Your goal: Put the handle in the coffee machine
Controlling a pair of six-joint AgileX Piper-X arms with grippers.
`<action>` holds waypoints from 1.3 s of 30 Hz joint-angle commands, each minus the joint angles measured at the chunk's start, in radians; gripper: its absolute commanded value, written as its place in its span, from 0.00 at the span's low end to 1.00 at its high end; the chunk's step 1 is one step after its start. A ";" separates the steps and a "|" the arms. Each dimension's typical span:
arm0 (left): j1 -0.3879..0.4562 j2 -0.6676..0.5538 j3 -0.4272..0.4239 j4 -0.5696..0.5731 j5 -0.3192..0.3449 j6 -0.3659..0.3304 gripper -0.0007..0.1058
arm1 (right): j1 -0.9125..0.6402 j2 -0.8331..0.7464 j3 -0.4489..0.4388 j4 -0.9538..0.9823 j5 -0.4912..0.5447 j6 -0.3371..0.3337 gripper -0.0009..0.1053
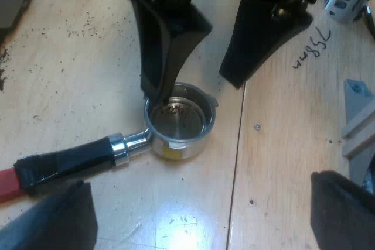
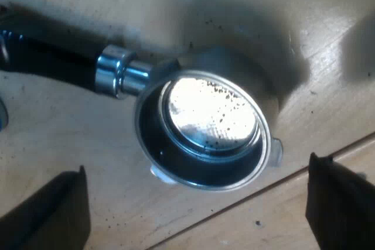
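The left gripper (image 1: 198,194) has its two black fingers (image 1: 53,221) spread wide, holding nothing, over the pale wooden table (image 1: 70,74). The right gripper (image 2: 194,165) also has its fingers (image 2: 47,215) spread wide and empty, one to each side of the metal holder (image 2: 202,136) below it.

In the left wrist view, the right arm's fingers reach down over the holder. One tip sits at the rim of the round basket, though I cannot tell if it touches. The other finger stands outside the basket, clear of it.

The holder lies loose on the table with the basket's open mouth facing up. Its shiny inside carries a scatter of dark coffee grains (image 2: 225,95). A small yellow patch (image 1: 170,151) shows on the basket's outer wall. A bright metal collar (image 1: 119,147) joins the basket to the dark handle (image 1: 70,162), which lies flat on the table and ends in red (image 1: 9,182).

Loose coffee specks (image 1: 82,27) dot the table near the holder. Black handwriting (image 1: 313,48) is marked on the wood beyond the right arm's fingers.
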 commanded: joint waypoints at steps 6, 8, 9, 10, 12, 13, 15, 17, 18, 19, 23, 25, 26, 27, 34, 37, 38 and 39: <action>-0.003 -0.001 -0.008 -0.004 0.000 -0.003 0.73 | 0.002 0.053 -0.005 -0.013 -0.025 0.024 0.73; -0.003 -0.001 -0.008 -0.004 0.000 -0.006 0.73 | 0.000 0.065 -0.005 -0.016 -0.026 0.024 0.73; -0.003 -0.001 -0.008 -0.004 0.000 -0.007 0.73 | 0.000 0.068 -0.005 -0.018 -0.028 0.024 0.73; -0.003 -0.001 -0.008 -0.004 0.000 -0.009 0.73 | 0.000 0.075 -0.005 -0.024 -0.027 0.024 0.73; -0.003 -0.001 -0.008 -0.004 0.000 -0.009 0.73 | 0.000 0.088 -0.005 -0.044 -0.027 0.024 0.73; -0.003 -0.001 -0.008 -0.004 0.000 -0.009 0.73 | -0.005 0.095 -0.005 -0.057 -0.027 0.024 0.73; -0.003 -0.001 -0.008 -0.004 0.000 -0.009 0.73 | -0.013 0.107 -0.005 -0.071 -0.032 0.023 0.73; -0.003 -0.001 -0.008 -0.004 0.000 -0.009 0.73 | -0.027 0.118 -0.005 -0.081 -0.031 0.017 0.73; -0.003 -0.001 -0.008 -0.004 0.000 -0.009 0.73 | -0.030 0.119 -0.005 -0.080 -0.031 0.013 0.73; -0.003 -0.001 -0.008 -0.004 0.000 -0.009 0.73 | -0.039 0.122 -0.005 -0.080 -0.031 0.001 0.73; -0.003 -0.001 -0.008 -0.004 0.000 -0.009 0.73 | -0.059 0.126 -0.005 -0.052 -0.031 -0.026 0.73; -0.003 -0.001 -0.008 -0.004 0.000 -0.009 0.73 | -0.059 0.133 -0.005 -0.034 -0.050 -0.026 0.73; -0.003 -0.001 -0.008 -0.004 0.000 -0.009 0.73 | -0.059 0.144 -0.005 -0.031 -0.072 -0.029 0.73; -0.003 -0.001 -0.008 -0.004 0.000 -0.009 0.73 | -0.059 0.148 -0.005 -0.032 -0.082 -0.030 0.73; -0.003 -0.001 -0.008 -0.004 0.000 -0.009 0.73 | -0.059 0.205 -0.005 -0.134 -0.093 -0.030 0.73; -0.003 -0.001 -0.008 -0.004 0.000 -0.009 0.73 | -0.059 0.216 -0.005 -0.140 -0.100 -0.030 0.73; -0.003 -0.001 -0.008 -0.004 0.000 -0.009 0.73 | -0.059 0.219 -0.005 -0.140 -0.100 -0.030 0.73; -0.003 -0.001 -0.008 -0.004 0.000 -0.009 0.73 | -0.059 0.219 -0.005 -0.140 -0.093 -0.030 0.73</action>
